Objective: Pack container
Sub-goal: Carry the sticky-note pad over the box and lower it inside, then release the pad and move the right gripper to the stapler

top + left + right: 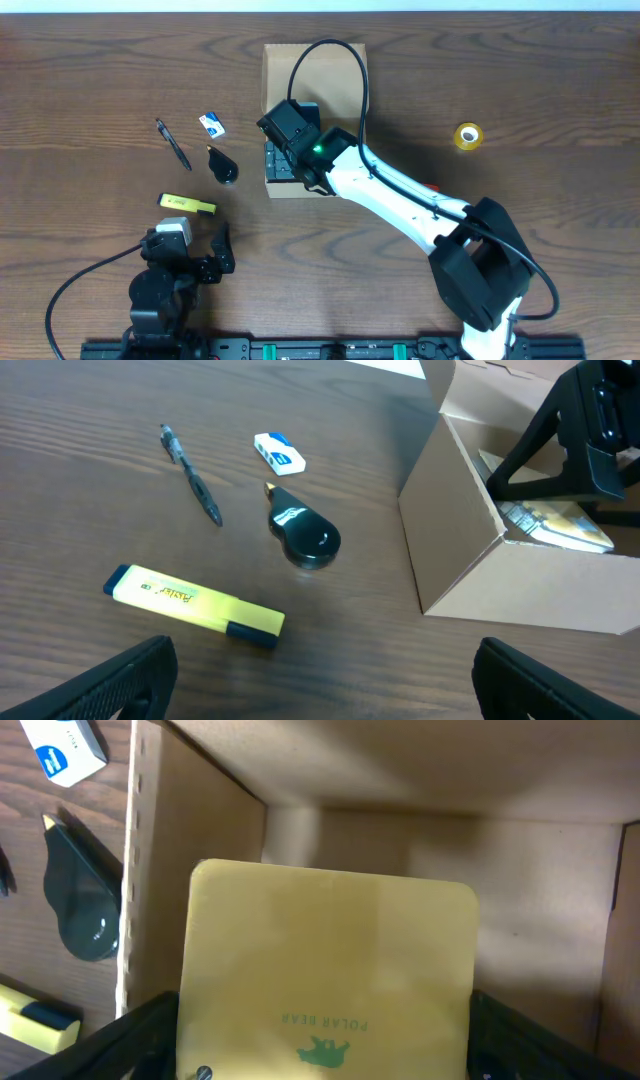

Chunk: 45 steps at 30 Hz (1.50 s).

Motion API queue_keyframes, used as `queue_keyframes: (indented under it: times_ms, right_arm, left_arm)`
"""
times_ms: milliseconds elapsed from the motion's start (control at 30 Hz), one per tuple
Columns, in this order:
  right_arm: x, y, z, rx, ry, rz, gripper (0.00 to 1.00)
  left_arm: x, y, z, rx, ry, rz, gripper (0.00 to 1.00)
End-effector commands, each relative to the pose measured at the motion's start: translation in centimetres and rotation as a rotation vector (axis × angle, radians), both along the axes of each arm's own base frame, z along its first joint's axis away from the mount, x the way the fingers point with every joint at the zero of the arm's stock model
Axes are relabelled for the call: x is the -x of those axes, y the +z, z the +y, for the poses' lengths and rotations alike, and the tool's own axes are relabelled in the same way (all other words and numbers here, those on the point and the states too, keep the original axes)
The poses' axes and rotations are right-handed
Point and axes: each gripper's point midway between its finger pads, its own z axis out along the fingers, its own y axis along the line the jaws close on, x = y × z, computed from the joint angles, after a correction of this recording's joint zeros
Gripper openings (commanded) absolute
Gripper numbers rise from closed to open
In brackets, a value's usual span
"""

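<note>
The container (285, 70) is a tan cardboard box standing open at the table's back centre. It also shows in the left wrist view (470, 560) and fills the right wrist view (420, 780). My right gripper (290, 150) reaches down inside it. Its jaws (325, 1040) sit on both sides of a yellow sticky-note pad (330, 950) printed "POLAR BEAR" within the box walls. My left gripper (195, 240) is open and empty, low over the front left of the table (325, 690).
Left of the box lie a black pen (172, 143), a white-and-blue eraser (211, 124), a black teardrop-shaped item (223, 165) and a yellow highlighter (187, 204). A yellow tape roll (467, 136) lies at the right. Only the yellow pad is inside the box.
</note>
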Motion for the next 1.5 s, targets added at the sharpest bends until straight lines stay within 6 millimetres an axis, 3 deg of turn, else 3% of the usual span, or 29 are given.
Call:
queue_keyframes:
  times_ms: [0, 400, 567, 667, 933, 1067, 1167, 1400, 1467]
  right_arm:
    - [-0.1, 0.1, 0.2, 0.003, -0.006, -0.003, 0.90]
    - [0.2, 0.0, 0.3, -0.003, 0.001, 0.011, 0.95]
    - [0.2, 1.0, -0.2, -0.011, -0.007, 0.007, 0.95]
    - [-0.3, 4.0, -1.5, -0.042, -0.028, -0.029, 0.95]
    - [-1.4, 16.5, -6.6, -0.140, -0.011, -0.284, 0.99]
    - [-1.3, 19.8, -9.6, -0.043, 0.114, -0.397, 0.99]
    - [-0.9, 20.1, -11.8, 0.083, 0.230, -0.418, 0.99]
    - [1.9, 16.2, -16.9, 0.402, 0.555, -0.247, 0.99]
    - [2.3, 15.7, -18.7, 0.469, 0.576, -0.201, 0.99]
  left_arm:
    - [0.0, -0.6, 0.2, -0.010, 0.008, 0.007, 0.95]
    - [0.0, -0.6, 0.2, -0.010, 0.008, 0.007, 0.95]
    - [0.0, -0.6, 0.2, -0.010, 0.008, 0.007, 0.95]
    - [0.0, -0.6, 0.2, -0.010, 0.008, 0.007, 0.95]
    - [0.0, -0.6, 0.2, -0.009, 0.008, 0.007, 0.95]
    - [0.0, -0.6, 0.2, -0.010, 0.008, 0.007, 0.95]
    - [0.0, -0.6, 0.2, -0.010, 0.008, 0.007, 0.95]
    - [0.0, -0.6, 0.2, -0.010, 0.008, 0.007, 0.95]
    - [0.0, -0.6, 0.2, -0.010, 0.008, 0.007, 0.95]
